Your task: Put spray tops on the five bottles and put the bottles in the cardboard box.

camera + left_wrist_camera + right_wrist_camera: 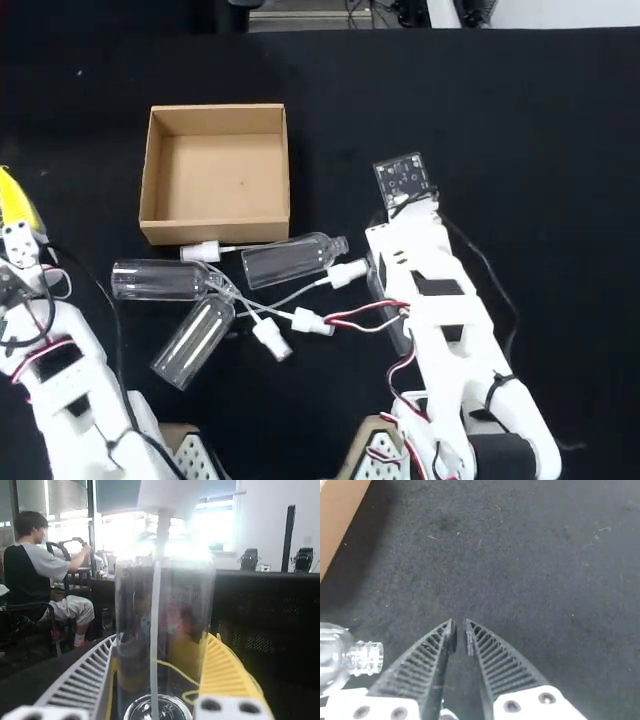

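- Clear plastic fills the left gripper (162, 645): a see-through round bottle (165, 605) with a white spray top (165, 497) on it. A thin tube (154, 645) runs down inside.
- One white jaw and one yellow jaw squeeze this bottle from both sides, and it stands up between them.
- The step now looks like carrying it to the brown cardboard box (215, 232), which has no bottles in it yet.
- To do it well, the arm should hold tight, lift over the box wall, and go low before letting go. Then the top will not get knocked.
- The right gripper (459, 627) hangs over the black table cloth (530, 555), its black jaws almost closed on nothing.
- A topless clear bottle (350, 660) lies just beside those jaws, not between them.
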Tool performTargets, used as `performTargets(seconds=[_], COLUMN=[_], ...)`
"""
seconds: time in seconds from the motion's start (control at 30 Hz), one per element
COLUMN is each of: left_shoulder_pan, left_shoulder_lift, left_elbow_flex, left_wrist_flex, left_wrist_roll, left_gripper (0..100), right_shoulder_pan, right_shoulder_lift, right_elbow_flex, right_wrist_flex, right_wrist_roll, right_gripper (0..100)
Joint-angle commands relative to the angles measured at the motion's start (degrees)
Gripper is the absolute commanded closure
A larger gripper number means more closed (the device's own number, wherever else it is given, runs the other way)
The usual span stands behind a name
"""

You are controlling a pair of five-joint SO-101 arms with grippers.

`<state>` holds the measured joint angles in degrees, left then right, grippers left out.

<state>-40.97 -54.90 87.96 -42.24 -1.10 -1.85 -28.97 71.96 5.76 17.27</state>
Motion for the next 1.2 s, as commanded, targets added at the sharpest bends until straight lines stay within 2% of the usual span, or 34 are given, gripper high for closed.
performTargets(seconds=[0.0, 0.2, 0.33, 0.47, 0.77, 0.9, 0.97, 1.17], left_shoulder_pan=[0.04, 0.57, 0.4, -3.12, -8.13, -8.92, -9.01, -8.48], left_shoulder_lift=[10.11, 19.16, 24.97, 31.3, 45.1, 49.67, 52.13, 64.79], left_elbow_flex=[-2.77, -2.86, -3.82, -9.27, -17.54, -20.44, -21.23, -21.58], left_wrist_flex=[-8.26, -16.88, -17.32, -17.41, -17.41, -17.58, -21.63, -42.37], left_wrist_roll=[0.18, -0.18, -0.18, 0.35, 6.77, 7.21, 7.21, 6.68], left_gripper=[97, 97, 97, 97, 97, 97, 97, 97], right_shoulder_pan=[0.79, 0.79, 0.79, 0.79, 0.79, 0.79, 0.79, 0.79], right_shoulder_lift=[-1.45, -1.45, -1.45, -1.45, -1.45, -1.45, -1.45, -1.45], right_elbow_flex=[-0.31, -0.31, -0.31, -0.22, -0.22, -0.22, -0.22, -0.22], right_wrist_flex=[-1.58, -1.58, -1.58, -1.58, -1.58, -1.58, -1.58, -1.58], right_wrist_roll=[-0.44, -0.44, -0.44, -0.44, -0.44, -0.44, -0.44, -0.44], right_gripper=[98.7, 98.7, 98.7, 98.7, 98.7, 98.7, 98.7, 98.7])
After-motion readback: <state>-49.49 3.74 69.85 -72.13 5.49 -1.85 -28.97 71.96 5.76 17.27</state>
